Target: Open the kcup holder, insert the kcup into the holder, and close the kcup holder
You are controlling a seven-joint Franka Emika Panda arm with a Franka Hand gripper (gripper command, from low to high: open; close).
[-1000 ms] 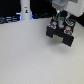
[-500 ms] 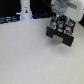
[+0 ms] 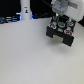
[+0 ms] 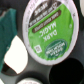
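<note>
We see the kcup [image 4: 48, 28], green lid up, sitting at the kcup holder [image 3: 60, 32] under the gripper [image 3: 62, 23], whose grasp we cannot tell; a tilted cup could jam the holder's closing.

The exterior view looks down at a slant across the pale worktop [image 3: 30, 55] from some way off, with the kcup holder [image 3: 61, 33] at about two o'clock. The wrist view faces the kcup [image 4: 50, 31] from very close, its green lid filling most of the picture. Both views share that cup and the holder.
</note>
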